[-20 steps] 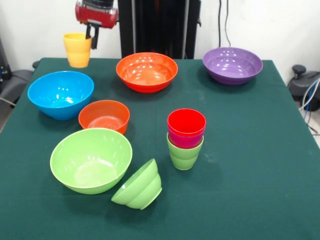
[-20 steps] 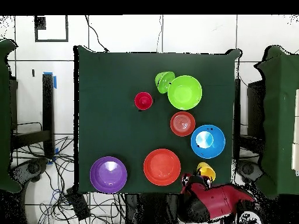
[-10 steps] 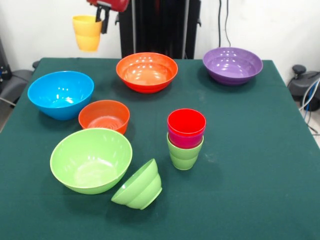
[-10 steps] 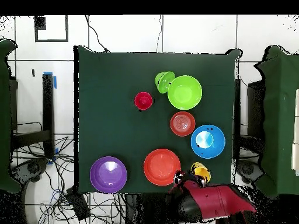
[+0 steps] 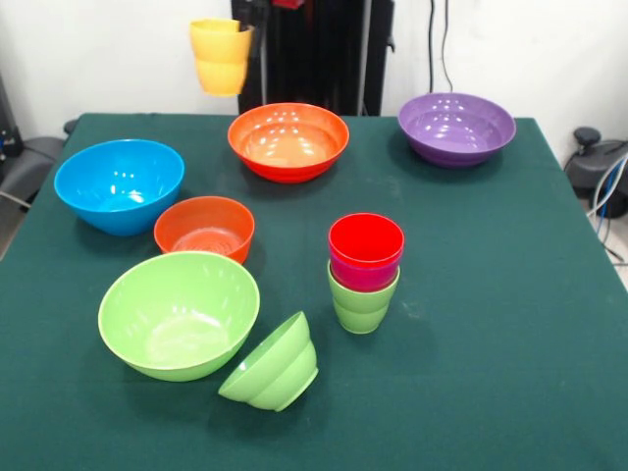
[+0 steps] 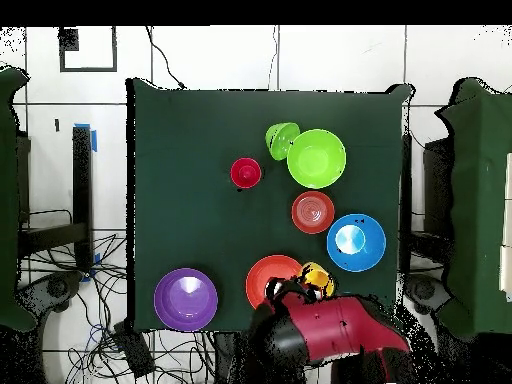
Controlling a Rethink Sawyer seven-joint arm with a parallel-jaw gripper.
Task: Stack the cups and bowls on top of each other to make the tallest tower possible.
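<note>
Green table (image 5: 510, 324) before you, yellow cup (image 5: 221, 57) gripped aloft by your claw (image 6: 300, 288), beside orange bowl (image 5: 288, 140), red-topped cup stack (image 5: 364, 272) mid-table.

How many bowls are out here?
6: blue bowl, small orange-red bowl, big green bowl, small green bowl tipped beside it, large orange bowl, purple bowl. None seem hidden.

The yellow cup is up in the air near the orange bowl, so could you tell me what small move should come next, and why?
Probably carry the yellow cup on across over the large orange bowl and lower it in. It hangs clear above the table by the large orange bowl; the bowl is open and unoccupied.
</note>
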